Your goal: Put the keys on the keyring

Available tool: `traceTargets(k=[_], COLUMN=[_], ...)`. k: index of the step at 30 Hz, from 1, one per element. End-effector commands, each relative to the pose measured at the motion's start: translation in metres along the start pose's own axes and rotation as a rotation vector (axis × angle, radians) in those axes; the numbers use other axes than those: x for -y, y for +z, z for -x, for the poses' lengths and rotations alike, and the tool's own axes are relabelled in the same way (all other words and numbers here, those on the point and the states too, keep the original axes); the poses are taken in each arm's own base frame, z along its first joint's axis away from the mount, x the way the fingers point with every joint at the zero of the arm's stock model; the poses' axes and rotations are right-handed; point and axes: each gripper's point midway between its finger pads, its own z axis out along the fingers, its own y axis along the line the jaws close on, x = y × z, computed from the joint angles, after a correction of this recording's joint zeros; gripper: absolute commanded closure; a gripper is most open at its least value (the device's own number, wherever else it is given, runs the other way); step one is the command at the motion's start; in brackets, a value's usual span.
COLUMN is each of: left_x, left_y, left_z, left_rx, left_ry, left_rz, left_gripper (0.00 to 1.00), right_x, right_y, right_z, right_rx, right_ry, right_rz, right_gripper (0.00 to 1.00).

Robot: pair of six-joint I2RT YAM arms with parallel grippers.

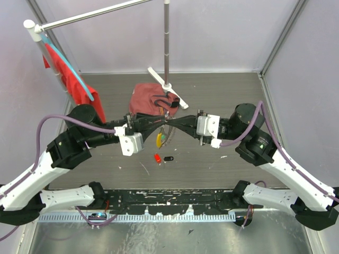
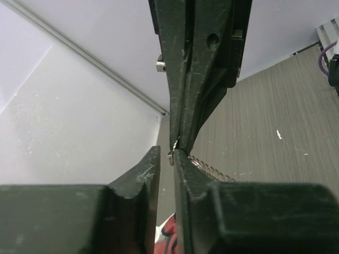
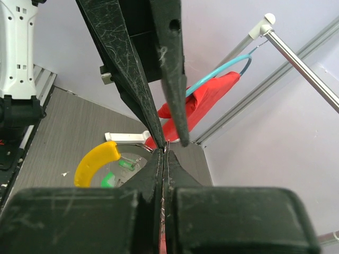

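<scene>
The keyring (image 1: 169,135), a thin coiled wire loop, hangs between my two grippers above the table's middle. A yellow-headed key (image 1: 159,139) and a green one (image 1: 164,136) hang on it. My right gripper (image 1: 172,126) is shut on the keyring, with the wire (image 3: 166,143) sticking out at its tips (image 3: 164,151). My left gripper (image 1: 161,125) faces it tip to tip, its jaws a small gap apart (image 2: 166,151). The coil (image 2: 207,169) runs beside its right finger. A red key (image 1: 157,157) and a black key (image 1: 168,158) lie on the table below.
A red pouch (image 1: 148,100) lies behind the grippers. A metal pole stand on a white foot (image 1: 168,84) stands next to it. A red cloth (image 1: 69,79) hangs from a rail at the far left. The enclosure walls close in the sides and back.
</scene>
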Motion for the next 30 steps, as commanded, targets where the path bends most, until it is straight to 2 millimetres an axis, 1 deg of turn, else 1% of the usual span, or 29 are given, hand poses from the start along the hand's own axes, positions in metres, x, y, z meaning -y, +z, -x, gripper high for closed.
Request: traceTargets(k=[1, 2, 8, 13, 16, 24, 30], left_x=[-0.001, -0.001, 0.002, 0.008, 0.008, 0.008, 0.008], left_y=[-0.002, -0.002, -0.001, 0.0, 0.0, 0.004, 0.008], left_z=[0.012, 0.012, 0.009, 0.01, 0.01, 0.01, 0.01], left_rx=[0.058, 0.058, 0.049, 0.06, 0.06, 0.06, 0.065], left_ry=[0.019, 0.016, 0.011, 0.01, 0.009, 0.011, 0.007], left_rz=[0.008, 0.008, -0.005, -0.033, -0.039, -0.05, -0.056], left_gripper=[0.7, 0.68, 0.67, 0.64, 0.64, 0.68, 0.76], right_x=[0.013, 0.013, 0.012, 0.012, 0.01, 0.006, 0.004], right_y=[-0.006, -0.007, -0.009, -0.013, -0.014, -0.015, -0.016], right_z=[0.031, 0.032, 0.037, 0.042, 0.044, 0.046, 0.05], right_rx=[0.068, 0.072, 0.084, 0.091, 0.096, 0.105, 0.121], right_ry=[-0.074, -0.078, -0.087, -0.1, -0.101, -0.102, -0.102], right_rz=[-0.037, -0.035, -0.032, -0.038, -0.03, -0.01, 0.003], right_gripper=[0.99, 0.99, 0.99, 0.99, 0.99, 0.99, 1.0])
